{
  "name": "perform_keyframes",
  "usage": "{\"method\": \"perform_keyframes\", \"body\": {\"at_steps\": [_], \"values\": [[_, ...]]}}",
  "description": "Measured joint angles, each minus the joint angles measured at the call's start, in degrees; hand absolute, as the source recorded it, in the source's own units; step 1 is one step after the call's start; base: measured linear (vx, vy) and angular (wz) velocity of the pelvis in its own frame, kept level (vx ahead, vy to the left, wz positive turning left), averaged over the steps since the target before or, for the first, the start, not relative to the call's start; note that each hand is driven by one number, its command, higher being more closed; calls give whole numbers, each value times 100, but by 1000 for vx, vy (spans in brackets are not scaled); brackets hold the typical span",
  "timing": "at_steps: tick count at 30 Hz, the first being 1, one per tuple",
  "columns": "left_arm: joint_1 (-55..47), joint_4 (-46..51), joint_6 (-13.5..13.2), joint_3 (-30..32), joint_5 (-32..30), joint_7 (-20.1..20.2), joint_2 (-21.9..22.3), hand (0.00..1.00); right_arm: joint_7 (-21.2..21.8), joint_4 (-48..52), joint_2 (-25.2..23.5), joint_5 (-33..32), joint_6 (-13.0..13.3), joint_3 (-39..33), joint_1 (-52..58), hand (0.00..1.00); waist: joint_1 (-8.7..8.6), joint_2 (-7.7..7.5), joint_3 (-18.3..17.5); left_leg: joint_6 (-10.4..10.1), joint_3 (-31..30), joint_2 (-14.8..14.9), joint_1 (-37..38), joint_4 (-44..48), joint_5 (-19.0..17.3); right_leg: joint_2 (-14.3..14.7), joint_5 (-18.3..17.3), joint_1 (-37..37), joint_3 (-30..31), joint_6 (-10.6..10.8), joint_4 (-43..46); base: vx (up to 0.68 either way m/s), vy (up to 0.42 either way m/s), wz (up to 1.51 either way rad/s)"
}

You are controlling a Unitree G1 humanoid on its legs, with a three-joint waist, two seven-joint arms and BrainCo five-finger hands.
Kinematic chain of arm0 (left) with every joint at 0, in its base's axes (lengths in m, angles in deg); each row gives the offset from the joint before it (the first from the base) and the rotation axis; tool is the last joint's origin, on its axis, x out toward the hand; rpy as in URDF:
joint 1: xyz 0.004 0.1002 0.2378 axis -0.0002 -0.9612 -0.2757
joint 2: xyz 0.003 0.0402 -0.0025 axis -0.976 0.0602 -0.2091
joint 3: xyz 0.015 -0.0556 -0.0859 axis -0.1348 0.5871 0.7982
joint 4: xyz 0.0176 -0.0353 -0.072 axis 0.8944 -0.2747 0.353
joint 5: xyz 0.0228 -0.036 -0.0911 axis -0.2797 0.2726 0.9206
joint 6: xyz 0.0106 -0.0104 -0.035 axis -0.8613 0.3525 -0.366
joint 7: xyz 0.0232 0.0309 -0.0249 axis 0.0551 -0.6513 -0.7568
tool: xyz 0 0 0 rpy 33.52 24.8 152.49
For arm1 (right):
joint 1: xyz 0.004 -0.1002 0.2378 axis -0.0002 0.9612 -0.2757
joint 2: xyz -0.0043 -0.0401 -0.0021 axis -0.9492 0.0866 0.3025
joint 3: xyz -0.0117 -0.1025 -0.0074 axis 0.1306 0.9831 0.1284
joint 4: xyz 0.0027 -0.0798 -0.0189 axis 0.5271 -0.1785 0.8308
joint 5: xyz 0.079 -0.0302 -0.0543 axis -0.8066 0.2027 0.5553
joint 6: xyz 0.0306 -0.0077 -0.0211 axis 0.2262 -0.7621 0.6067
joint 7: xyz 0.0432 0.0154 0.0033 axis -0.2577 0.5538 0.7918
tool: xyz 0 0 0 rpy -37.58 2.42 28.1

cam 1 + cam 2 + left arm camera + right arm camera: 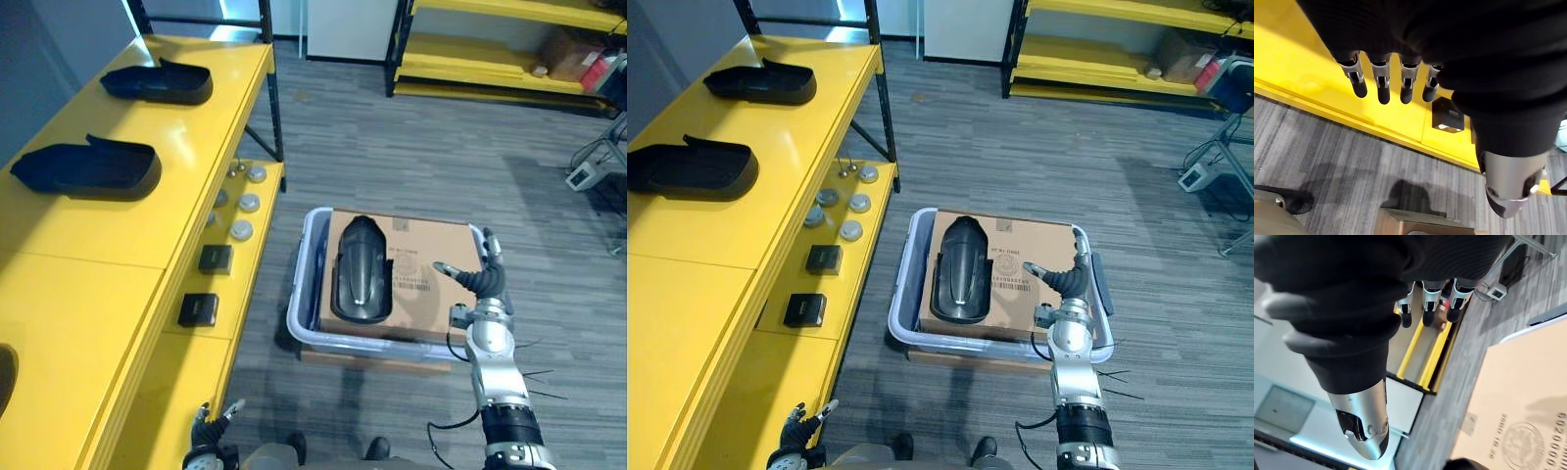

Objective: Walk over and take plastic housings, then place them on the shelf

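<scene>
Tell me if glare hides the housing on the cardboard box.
Left eye view: the plastic housing carries a soft sheen, its outline plain against the cardboard box. Right eye view: the same, and the yellow shelf gleams at its far end.

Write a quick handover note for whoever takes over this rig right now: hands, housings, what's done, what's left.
Right hand: open, empty, over the right part of the cardboard in the clear bin on the floor.
Left hand: open, empty, low beside the yellow shelf.
Done: far housing and near housing lie on the shelf's top level.
Left: third housing lies on the cardboard, not grasped; pick it up and shelve it.
</scene>
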Motion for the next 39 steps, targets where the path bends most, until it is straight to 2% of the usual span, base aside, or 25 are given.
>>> {"method": "perform_keyframes", "body": {"at_steps": [4, 10, 13, 15, 19, 20, 25, 39], "values": [[20, 43, -2, -50, 0, -19, -7, 0, -39, -691, -16, 354, -215, 107, -462, 0, 235, -1, 242, -14, -62, -6, -156, 0, 74, 2, 44, -129, -37, -50, 0, -42, 10, 8], [47, 87, -8, -64, 7, -211, -7, 0, -316, -1383, -158, 511, -460, 71, -1007, 0, 287, -7, 592, -32, -241, -28, -380, 2, 184, -5, 76, -267, -181, -81, 2, -31, 4, 16], [119, 181, -12, -186, 6, -275, -3, 0, -514, -1637, -185, 509, -520, 24, -1249, 0, 422, 5, 703, -46, -244, -16, -517, 16, 213, -7, 90, -410, -174, -100, 32, -11, 4, 0], [198, 188, -18, -250, 16, -318, -2, 0, -632, -2098, -176, 506, -651, -111, -1731, 0, 437, 30, 832, -46, -275, 4, -678, 126, 213, -20, 89, -544, -163, -101, 132, -29, 7, 8], [287, 205, -63, -302, 62, -409, 7, 0, -791, -2439, -117, 506, -711, -300, -2199, 0, 516, 36, 985, -49, -295, 8, -852, 264, 211, -53, 85, -670, -162, -99, 218, -33, 14, 6], [321, 218, -63, -330, 124, -461, 4, 0, -839, -2465, -79, 485, -724, -308, -2257, 100, 552, 33, 1033, -49, -303, 4, -888, 289, 210, -64, 83, -695, -163, -97, 244, -33, 20, 4], [397, 228, -66, -418, 143, -535, -18, 0, -1055, -2516, -59, 371, -839, -360, -2383, 100, 581, 19, 1045, -49, -328, -27, -1043, 386, 209, -117, 72, -812, -164, -88, 343, -40, 29, 7], [472, 172, -68, -505, 356, -617, -58, 0, -999, -2424, -125, -86, -813, -343, -2184, 100, 560, 5, 1040, -83, -262, -22, -835, 260, 237, -96, 117, -710, -18, -134, 290, -8, -1, -4]]}}
